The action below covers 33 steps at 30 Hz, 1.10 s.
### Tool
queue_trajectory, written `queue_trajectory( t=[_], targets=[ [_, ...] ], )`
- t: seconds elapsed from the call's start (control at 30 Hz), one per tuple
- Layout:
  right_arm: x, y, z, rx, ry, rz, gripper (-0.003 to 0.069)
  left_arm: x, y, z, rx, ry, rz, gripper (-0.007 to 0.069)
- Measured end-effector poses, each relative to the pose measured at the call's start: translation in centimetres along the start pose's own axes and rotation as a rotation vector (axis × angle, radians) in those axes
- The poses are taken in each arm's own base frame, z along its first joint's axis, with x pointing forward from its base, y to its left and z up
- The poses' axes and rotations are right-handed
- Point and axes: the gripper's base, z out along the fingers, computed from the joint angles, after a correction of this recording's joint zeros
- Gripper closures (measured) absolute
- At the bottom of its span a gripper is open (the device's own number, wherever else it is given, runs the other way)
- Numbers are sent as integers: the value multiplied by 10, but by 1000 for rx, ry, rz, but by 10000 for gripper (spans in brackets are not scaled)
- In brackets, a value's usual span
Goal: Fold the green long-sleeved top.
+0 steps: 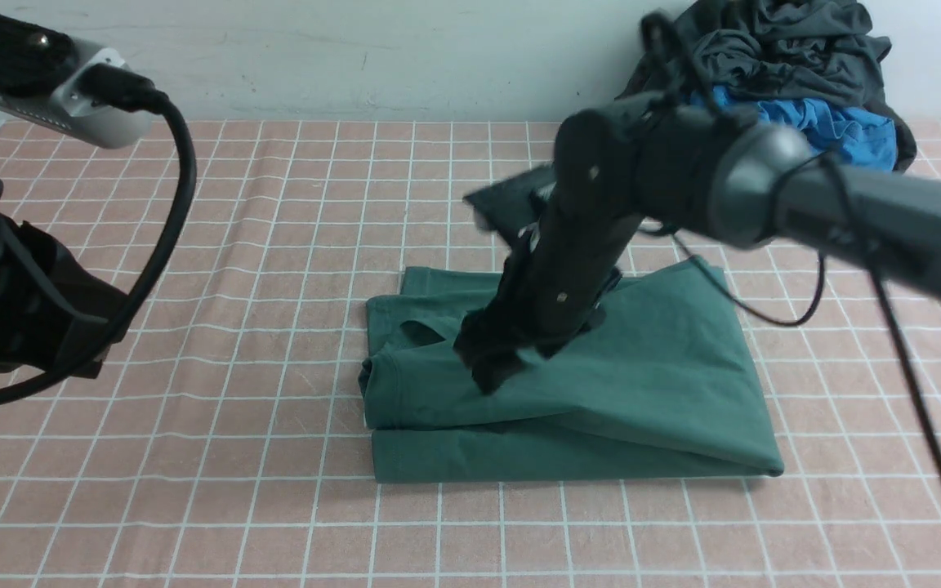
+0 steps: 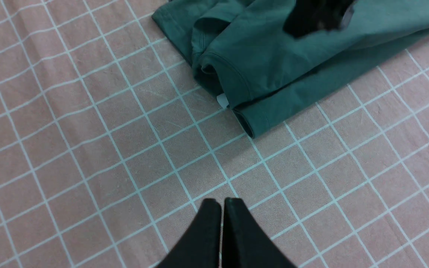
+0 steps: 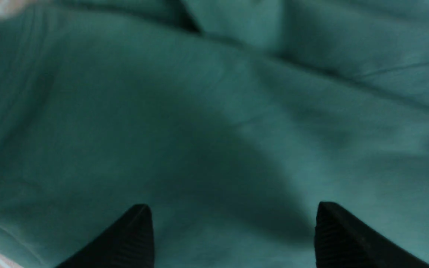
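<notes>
The green long-sleeved top [image 1: 650, 384] lies folded into a rough rectangle in the middle of the checked cloth, its neck opening [image 1: 421, 331] at the left end. My right gripper [image 1: 497, 363] hovers just above its left part with the jaws wide apart and nothing between them; in the right wrist view the green fabric [image 3: 214, 123] fills the frame between the two fingertips [image 3: 140, 227]. My left gripper [image 2: 222, 203] is shut and empty, held over bare cloth near the top's folded corner [image 2: 248, 128].
A heap of dark charcoal-grey garment [image 1: 789, 41] and bright blue garment [image 1: 838, 126] sits at the back right against the wall. The pink checked tablecloth [image 1: 234, 457] covers the table. The left arm [image 1: 21, 302] stays at the left edge.
</notes>
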Motion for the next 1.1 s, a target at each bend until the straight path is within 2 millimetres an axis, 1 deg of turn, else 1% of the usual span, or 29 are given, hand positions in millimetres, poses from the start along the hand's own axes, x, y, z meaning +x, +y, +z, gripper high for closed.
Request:
queue_trajectory(
  t=[0.03,0.07,0.13,0.17,0.27,0.3,0.33,0.37,0.4,0.43,0.47,0.5,0.53,0.6,0.63,0.67,0.7,0.73,0.77,0.8,0.83,0.87,0.93,0.97,1.0,1.1],
  targets=[
    [2,10,9,-4,23,-26,127,1,-1,-2,-2,-8,2,628],
    [3,15,14,-4,34,-42,127,3,-2,-4,-5,-18,3,628],
    [3,25,13,2,33,-71,133,10,-4,-9,-12,-41,5,628],
    [3,26,11,2,29,-74,135,12,-5,-11,-15,-51,7,628],
    [1,31,-14,6,-11,-93,155,32,-12,-18,-23,-69,12,628],
    [1,32,-19,6,-18,-93,157,39,-13,-18,-27,-65,13,628],
    [2,33,-45,15,-55,-104,167,52,-16,-23,-43,-84,23,628],
    [3,34,-64,24,-83,-112,172,64,-18,-26,-60,-97,31,628],
    [3,34,-68,26,-87,-114,173,66,-18,-26,-63,-100,32,628],
    [7,35,-102,41,-145,-126,181,83,-21,-30,-88,-118,45,628],
    [12,36,-129,49,-191,-135,187,96,-24,-31,-107,-130,54,628],
    [15,36,-142,54,-212,-139,190,102,-25,-32,-115,-136,59,628],
    [17,37,-151,54,-229,-140,191,106,-25,-32,-119,-141,61,628],
    [32,39,-190,60,-307,-148,200,125,-29,-31,-138,-165,69,628],
    [45,39,-213,62,-360,-151,207,139,-31,-29,-148,-192,74,628],
    [56,40,-226,62,-393,-152,211,147,-32,-28,-154,-213,76,628],
    [61,40,-231,63,-406,-152,214,148,-33,-28,-156,-221,76,628],
    [80,40,-246,63,-460,-152,223,160,-35,-26,-169,-269,81,628],
    [87,40,-251,63,-486,-150,226,163,-35,-24,-172,-278,81,628],
    [105,39,-258,63,-524,-144,233,170,-36,-22,-184,-319,84,628],
    [114,38,-261,63,-558,-140,238,174,-36,-21,-191,-344,86,628],
    [119,38,-262,64,-570,-139,240,176,-37,-21,-196,-361,88,628],
    [153,36,-267,64,-651,-136,252,184,-37,-19,-214,-424,93,628],
    [163,35,-269,63,-675,-136,258,185,-38,-19,-217,-435,95,628],
    [169,35,-269,63,-681,-136,258,185,-38,-20,-219,-445,96,628],
    [207,33,-278,61,-798,-136,277,187,-39,-23,-227,-476,100,628]
  ],
)
